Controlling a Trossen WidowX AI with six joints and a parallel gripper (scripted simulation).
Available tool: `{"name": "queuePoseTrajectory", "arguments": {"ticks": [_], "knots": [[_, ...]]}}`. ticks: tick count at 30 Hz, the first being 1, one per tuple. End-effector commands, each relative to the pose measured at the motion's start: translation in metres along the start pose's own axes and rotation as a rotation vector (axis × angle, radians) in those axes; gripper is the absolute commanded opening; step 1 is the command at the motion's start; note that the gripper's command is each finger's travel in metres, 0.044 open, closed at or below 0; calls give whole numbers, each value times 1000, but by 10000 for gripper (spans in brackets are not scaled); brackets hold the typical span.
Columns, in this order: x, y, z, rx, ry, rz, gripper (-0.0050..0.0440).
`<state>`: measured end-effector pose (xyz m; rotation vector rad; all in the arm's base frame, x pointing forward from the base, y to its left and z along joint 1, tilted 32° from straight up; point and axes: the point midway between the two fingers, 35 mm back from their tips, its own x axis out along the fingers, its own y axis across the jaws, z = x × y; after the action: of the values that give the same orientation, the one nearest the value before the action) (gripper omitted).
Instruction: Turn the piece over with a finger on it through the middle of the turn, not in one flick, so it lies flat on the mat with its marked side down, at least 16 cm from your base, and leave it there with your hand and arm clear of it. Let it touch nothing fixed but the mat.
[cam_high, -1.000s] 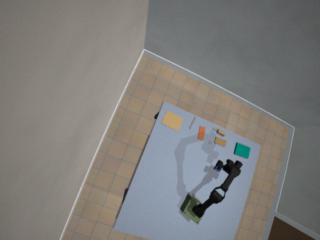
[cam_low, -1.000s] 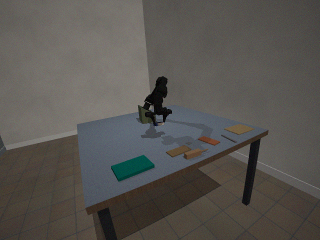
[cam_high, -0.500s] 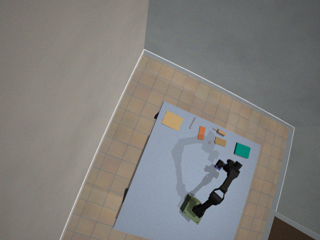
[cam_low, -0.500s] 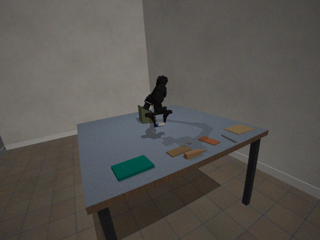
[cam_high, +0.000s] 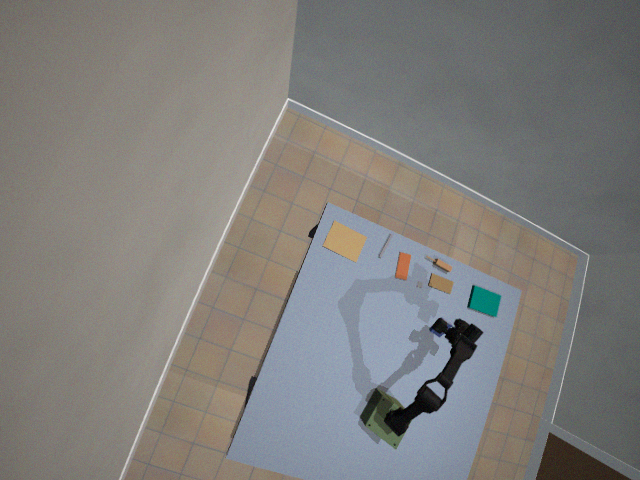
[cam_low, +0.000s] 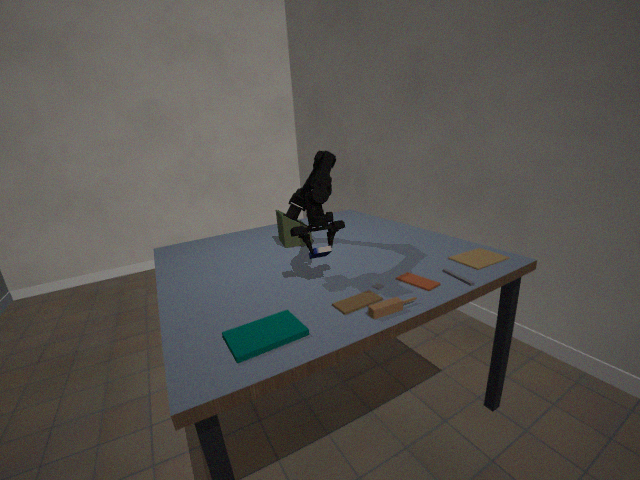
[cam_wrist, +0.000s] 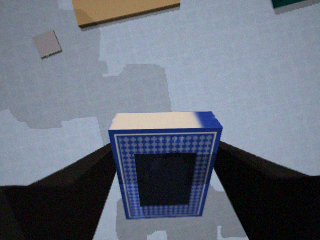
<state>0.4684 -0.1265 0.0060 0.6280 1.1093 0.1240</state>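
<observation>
The piece is a small box (cam_wrist: 165, 167) with a blue patterned face and a dark panel; its cream side shows along the top edge in the wrist view. In the wrist view that marked face looks toward the camera, with a black finger on each side. My gripper (cam_wrist: 163, 145) is shut on the box and holds it above the blue-grey mat, with its shadow below. In the exterior view the box (cam_low: 320, 251) hangs under the gripper (cam_low: 319, 242), just above the mat. From above, the gripper (cam_high: 445, 327) is right of the mat's middle, away from the green base (cam_high: 382, 415).
A green slab (cam_high: 484, 300) lies to the right of the gripper. Farther off lie a tan board (cam_high: 440, 283), a wooden block with a peg (cam_high: 440, 264), an orange slab (cam_high: 403, 265), a thin grey bar (cam_high: 384, 245), a large tan sheet (cam_high: 344, 240) and a small grey tile (cam_wrist: 47, 44).
</observation>
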Motion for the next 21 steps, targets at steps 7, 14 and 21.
{"name": "queuePoseTrajectory", "arguments": {"ticks": [7,14,21], "knots": [[3,1,7,4,-118,1,0],[6,0,10,2,-148,4,0],[9,0,17,2,-241,5,0]]}}
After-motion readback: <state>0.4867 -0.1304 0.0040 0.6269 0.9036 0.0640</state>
